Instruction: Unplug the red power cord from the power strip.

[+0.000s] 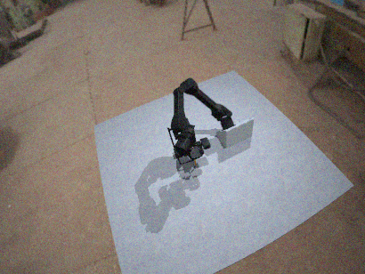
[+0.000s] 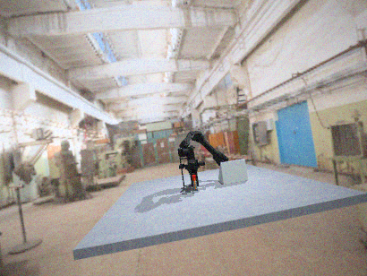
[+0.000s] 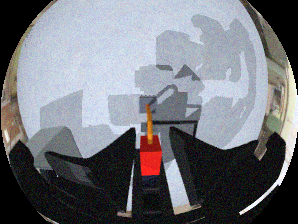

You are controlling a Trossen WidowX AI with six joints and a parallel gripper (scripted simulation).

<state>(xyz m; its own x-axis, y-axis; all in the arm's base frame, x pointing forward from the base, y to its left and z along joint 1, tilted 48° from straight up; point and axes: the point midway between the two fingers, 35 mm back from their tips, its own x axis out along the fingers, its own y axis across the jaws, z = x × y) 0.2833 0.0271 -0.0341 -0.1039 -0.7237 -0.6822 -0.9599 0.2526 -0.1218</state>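
The red plug [image 3: 150, 159] [image 2: 194, 177] sits against the dark power strip [image 3: 151, 196], which stands upright behind it in the wrist view. The orange cord [image 3: 150, 122] [image 2: 195, 185] runs from the plug down towards the mat. My gripper [image 3: 152, 131] is partly open, with a fingertip on either side of the plug. The plug shows in the gap between the fingers, and light gaps show beside it, so nothing looks gripped. In the top view the arm hides the plug, and the fingertips cannot be made out in either the top or the exterior view.
A thin black frame [image 3: 175, 122] [image 2: 183, 176] stands close beside the strip. A pale upright panel [image 1: 240, 132] [image 2: 234, 172] stands near the arm's base. All of it stands on a pale blue-grey mat [image 1: 249, 205] [image 2: 148, 228].
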